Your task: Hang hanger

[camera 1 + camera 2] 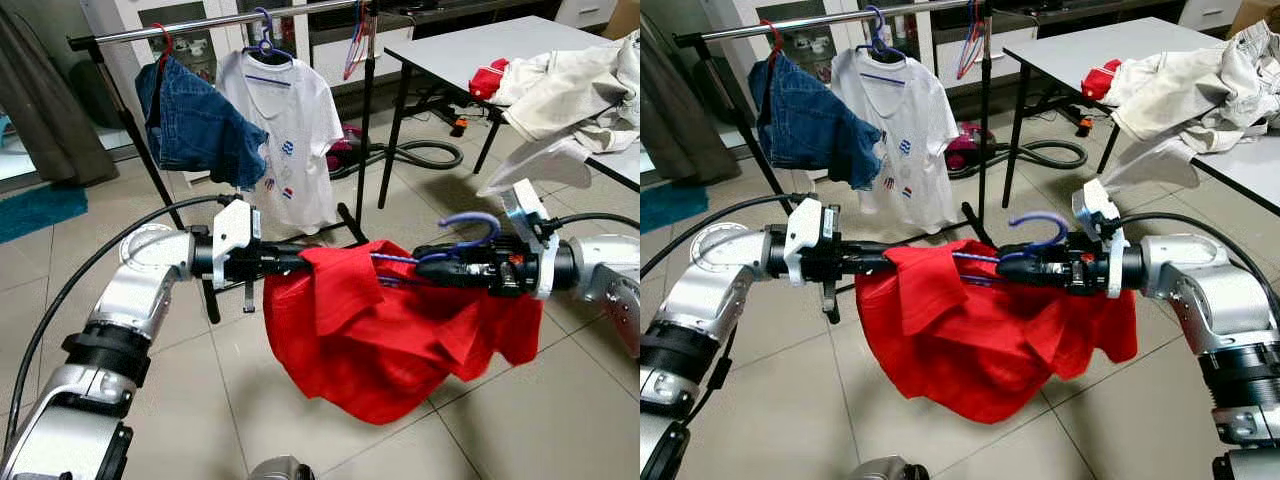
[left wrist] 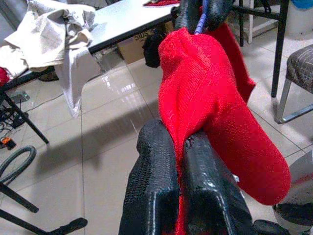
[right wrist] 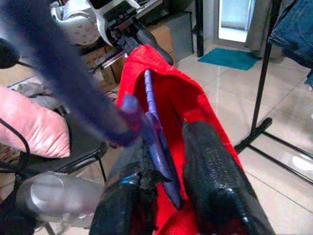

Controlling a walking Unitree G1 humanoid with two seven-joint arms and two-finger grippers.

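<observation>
Both grippers hold a red shirt [image 1: 980,340] on a purple hanger [image 1: 1025,235] between them, left gripper [image 1: 895,262] and right gripper [image 1: 1025,268] clamped, before the clothes rail [image 1: 840,20].

I see a tiled floor [image 1: 300,420] carrying a black hose [image 1: 420,155] and the feet of a clothes rack [image 1: 365,110], while the white table [image 1: 470,50] to my right bears a heap of pale cloth [image 1: 570,90] and a red cloth [image 1: 488,78].

Red garment [image 1: 390,340], purple hanger [image 1: 470,225]
</observation>
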